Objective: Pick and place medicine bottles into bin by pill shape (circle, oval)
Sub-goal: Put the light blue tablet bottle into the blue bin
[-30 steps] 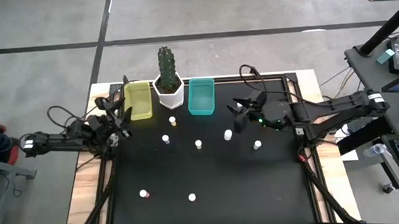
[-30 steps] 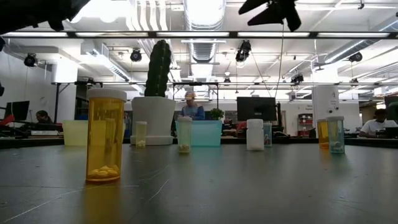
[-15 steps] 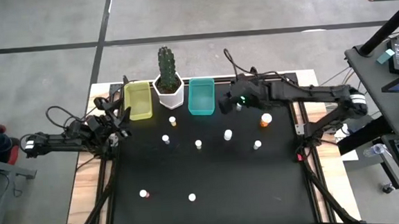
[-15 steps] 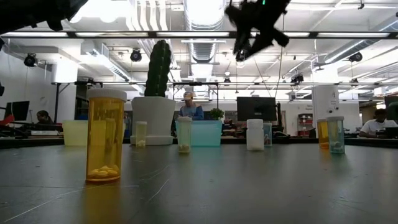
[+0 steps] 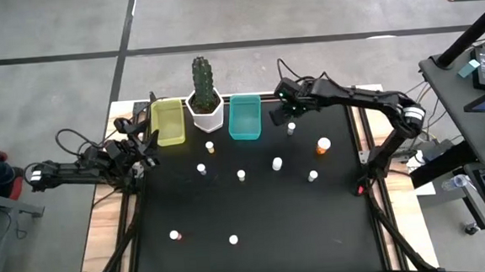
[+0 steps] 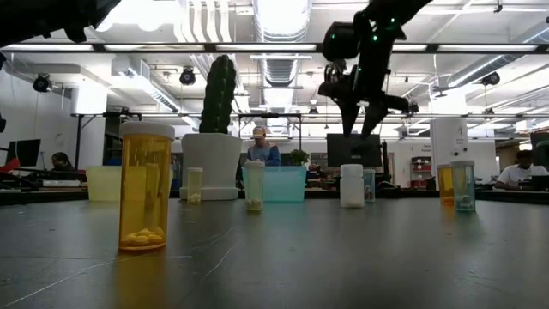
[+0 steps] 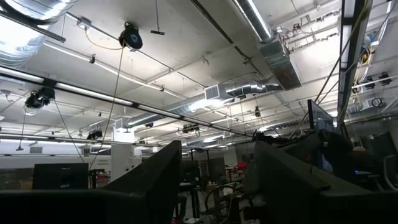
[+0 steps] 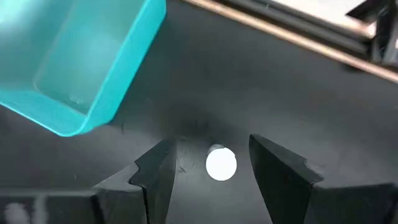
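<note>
Several small white-capped medicine bottles stand upright on the black table (image 5: 255, 211); some have orange bodies, like the near one (image 6: 144, 187). My right gripper (image 5: 286, 116) hangs open, pointing down, over one bottle (image 5: 291, 129) just right of the teal bin (image 5: 244, 116). In the right wrist view that bottle's white cap (image 8: 221, 164) shows between my two fingers, below them and untouched. In the low view the right gripper (image 6: 358, 130) is well above the white bottle (image 6: 352, 186). My left gripper (image 5: 148, 144) waits open at the table's left edge, tilted upward.
A yellow bin (image 5: 169, 122) and a white pot with a cactus (image 5: 205, 104) stand left of the teal bin along the far edge. An orange bottle (image 5: 323, 144) lies near the right arm. Other bottles are scattered mid-table (image 5: 241, 176) and near the front (image 5: 233, 239).
My right arm has swung toward the table's far edge and the teal bin. Its gripper has tipped from nearly level to pointing down and has sunk until it is over the bottle beside the bin. No bottle has moved.
</note>
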You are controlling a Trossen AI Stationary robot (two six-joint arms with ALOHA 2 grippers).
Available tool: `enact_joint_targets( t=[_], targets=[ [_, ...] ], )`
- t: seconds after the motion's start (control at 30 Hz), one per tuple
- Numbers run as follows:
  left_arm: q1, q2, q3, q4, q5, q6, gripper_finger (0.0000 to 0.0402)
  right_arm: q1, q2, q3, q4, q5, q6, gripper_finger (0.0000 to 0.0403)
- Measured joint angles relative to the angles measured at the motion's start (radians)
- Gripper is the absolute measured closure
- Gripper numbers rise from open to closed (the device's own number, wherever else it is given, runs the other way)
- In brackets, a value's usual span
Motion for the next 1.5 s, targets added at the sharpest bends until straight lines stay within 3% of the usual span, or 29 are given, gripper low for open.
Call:
enact_joint_targets(
  t=[0.93, 1.37, 1.5],
  targets=[
    [0.001, 0.002, 0.0, -0.007, 0.0, 0.002, 0.0214, -0.008, 0.197, -0.022, -0.057, -0.009, -0.038, 0.0191],
    [0.001, 0.002, 0.0, -0.007, 0.0, 0.002, 0.0214, -0.008, 0.195, -0.022, -0.053, -0.009, -0.037, 0.0288],
    [0.001, 0.002, 0.0, -0.007, 0.0, 0.002, 0.0214, -0.008, 0.195, -0.022, -0.053, -0.009, -0.037, 0.03]
  ],
)
